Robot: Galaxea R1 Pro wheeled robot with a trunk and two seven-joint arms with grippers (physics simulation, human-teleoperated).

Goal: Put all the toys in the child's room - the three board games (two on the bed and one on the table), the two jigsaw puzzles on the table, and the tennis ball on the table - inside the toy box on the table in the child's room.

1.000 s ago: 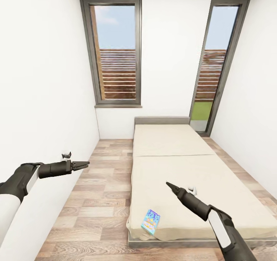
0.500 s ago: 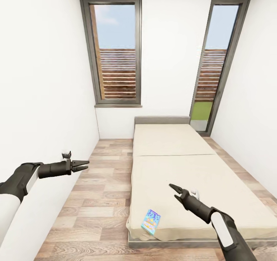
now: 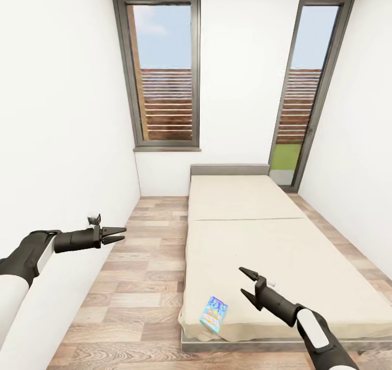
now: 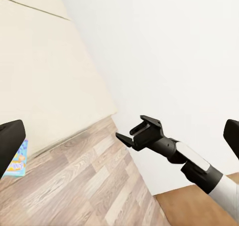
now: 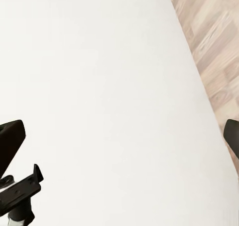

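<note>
Right hand (image 3: 246,287) lower, wider over bed (image 3: 245,212)

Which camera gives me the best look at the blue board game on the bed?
The head view: the blue board game lies whole at the bed's near corner, beside the open right pincer. The left wrist view catches just one edge of it, cut off by a finger.

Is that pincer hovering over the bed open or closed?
Open: the right pincer shows two black fingers spread apart above the bed, with nothing between them.
</note>
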